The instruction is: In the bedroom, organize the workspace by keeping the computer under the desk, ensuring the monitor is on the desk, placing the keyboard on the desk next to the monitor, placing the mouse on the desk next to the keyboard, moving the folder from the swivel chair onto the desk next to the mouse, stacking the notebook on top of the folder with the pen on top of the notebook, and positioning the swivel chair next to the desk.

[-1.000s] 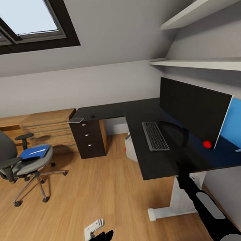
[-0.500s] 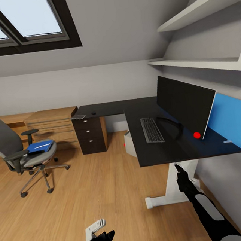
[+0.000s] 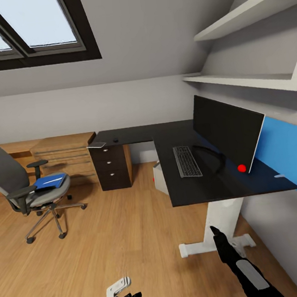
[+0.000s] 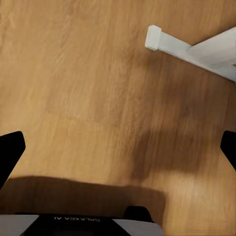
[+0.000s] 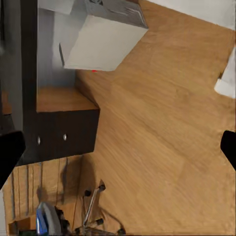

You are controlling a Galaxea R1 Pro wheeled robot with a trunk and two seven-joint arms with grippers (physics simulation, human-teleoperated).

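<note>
Both arms are low and empty: left gripper fingers spread over bare wood floor; right gripper hangs near the desk's white leg, and its wrist view puts the fingertips at opposite frame edges, so I read it as open. The folder is the next thing that needs moving: it lies flat on the seat of the swivel chair, well apart from the desk. My read is that it's light, thin, stiff enough to lift by 1 edge but slick-faced; I'd pinch the edge overhanging the cushion instead of scraping down into soft padding. The chair is on casters, so it will likely roll if I push on it. The keyboard is already on the surface just in front of the monitor. The mouse sits on the far wing, well apart from the keyboard; it's small, rounded and probably slippery, so I'd grip across its sides. The notebook lies at the far corner over the drawers, partly overhanging, which gives an easy edge grab. What looks like the pen lies on the folder. The computer is under the desk. The top is glossy black, so things will slide. The room has a sloped ceiling with a skylight, wall shelves and a wooden cabinet beside the desk.
</note>
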